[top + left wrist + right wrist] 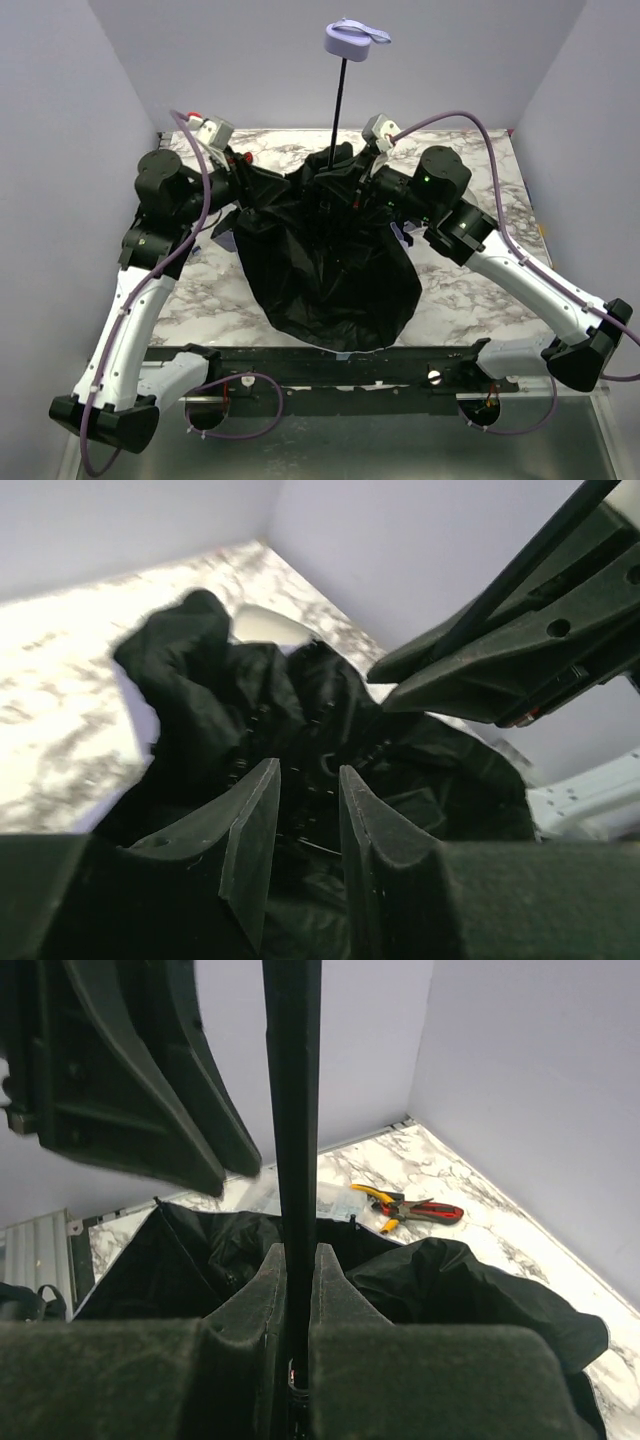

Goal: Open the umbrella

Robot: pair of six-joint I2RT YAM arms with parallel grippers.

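Right gripper (296,1257) clenched on thin, rigid black shaft (292,1110); I'd hold it vertical. Left gripper (308,780): 2 fingers narrowly parted among wiry ribs; I can't tell if pinching anything. I'd slide rib hub along shaft away from handle (349,40), avoiding slack fabric. Umbrella (330,270) inverted below fingers: limp matte black canopy, rounded lavender handle above.

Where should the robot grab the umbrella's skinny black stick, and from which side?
Pinch the bare shaft low down, just above the black canopy, coming in level from the side. It stands upright and is thin, so two fingers can close across it. The right gripper is clamped there this way.
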